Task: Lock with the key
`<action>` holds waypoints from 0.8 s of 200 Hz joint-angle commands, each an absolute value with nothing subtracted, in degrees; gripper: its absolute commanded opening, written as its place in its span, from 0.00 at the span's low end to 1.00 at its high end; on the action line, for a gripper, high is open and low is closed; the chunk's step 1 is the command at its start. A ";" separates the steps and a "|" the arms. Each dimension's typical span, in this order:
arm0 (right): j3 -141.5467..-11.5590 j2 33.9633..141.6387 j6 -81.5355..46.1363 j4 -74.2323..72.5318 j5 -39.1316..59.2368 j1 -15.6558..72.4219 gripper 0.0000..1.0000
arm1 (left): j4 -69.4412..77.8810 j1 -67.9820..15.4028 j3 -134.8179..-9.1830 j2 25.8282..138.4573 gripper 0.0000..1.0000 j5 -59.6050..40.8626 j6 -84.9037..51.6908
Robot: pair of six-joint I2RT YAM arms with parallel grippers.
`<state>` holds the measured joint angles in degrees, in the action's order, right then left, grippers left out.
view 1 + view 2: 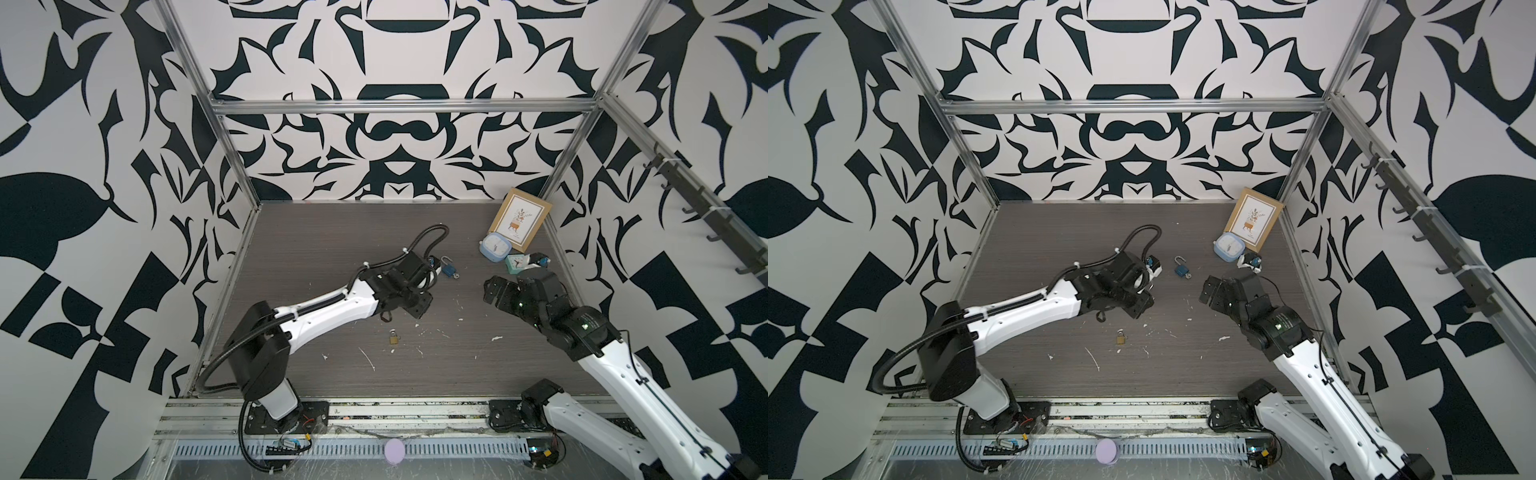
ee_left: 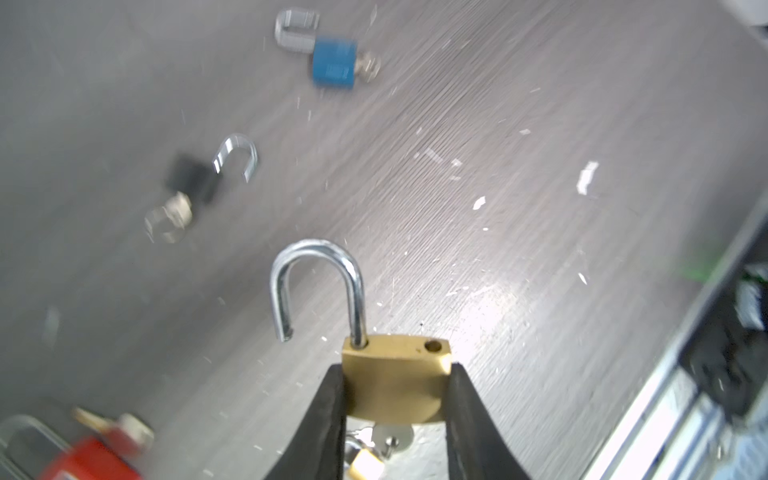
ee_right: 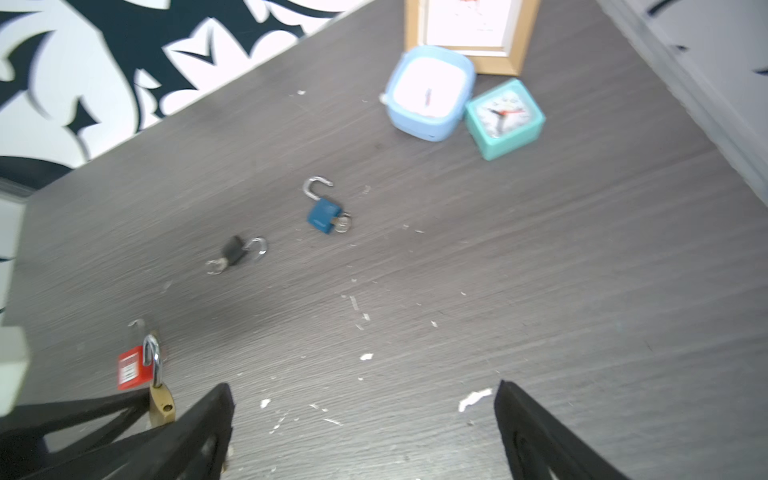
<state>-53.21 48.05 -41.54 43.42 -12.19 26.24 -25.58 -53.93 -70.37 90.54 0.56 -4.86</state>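
"Where was the brass padlock (image 2: 395, 386)?"

"Clamped by its body between the fingers of the left hand (image 2: 395, 370). Its shackle (image 2: 316, 266) stood open, and a silvery key (image 2: 392, 438) showed just beneath the body."

"And the right hand (image 3: 363, 386)?"

"Spread wide, gripping nothing. In both top views it sat at about three o'clock from the left hand, with a blue padlock (image 1: 448, 270) on the desk (image 1: 332, 232) between them."

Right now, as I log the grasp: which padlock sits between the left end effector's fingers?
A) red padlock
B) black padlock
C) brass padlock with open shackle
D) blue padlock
C: the left end effector clamps the brass padlock body, its steel shackle swung open.
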 commanded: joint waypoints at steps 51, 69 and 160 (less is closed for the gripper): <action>-60.75 55.88 -33.26 34.69 16.12 26.07 0.95 | -20.40 -51.53 -56.59 76.83 0.00 -19.40 38.16; -61.32 59.04 -33.56 36.23 18.55 26.06 0.91 | -20.24 -51.46 -55.22 74.80 0.00 -21.96 40.77; -63.26 69.96 -33.62 34.61 24.52 32.70 0.85 | -18.36 -51.50 -52.86 71.32 0.00 -23.04 41.34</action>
